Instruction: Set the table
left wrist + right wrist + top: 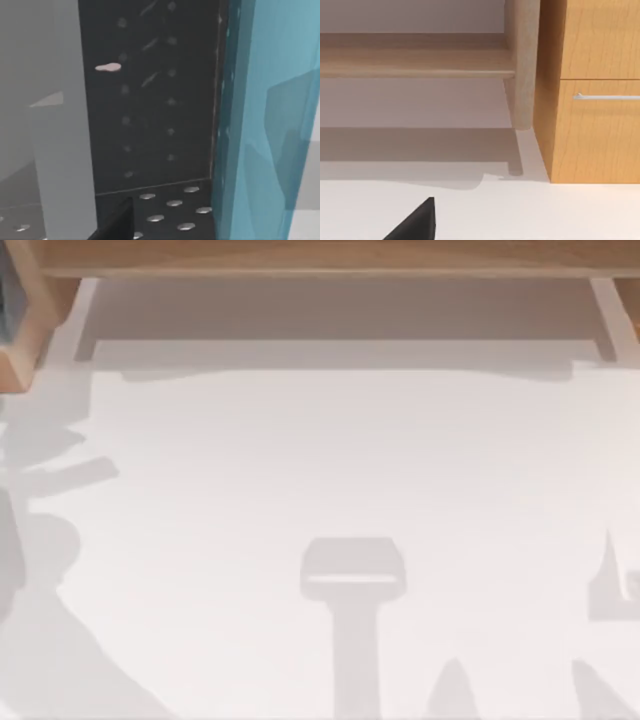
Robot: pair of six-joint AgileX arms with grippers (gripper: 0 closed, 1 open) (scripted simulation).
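The table (330, 460) is a broad white top, bare apart from grey shadows of the arms along its left side and near edge. A dark corner of my left gripper (117, 225) sits low in the left wrist view, close to a dark perforated plate (155, 100). A black tip of my right gripper (417, 222) hangs over the white table (545, 210), facing the wooden furniture at the far side.
A wooden shelf rail (320, 255) runs along the table's far edge. A flat wooden upright (522, 65) stands beside a wooden cabinet (590, 140) with a metal drawer handle (605, 97). A translucent teal panel (270, 125) rises next to the perforated plate.
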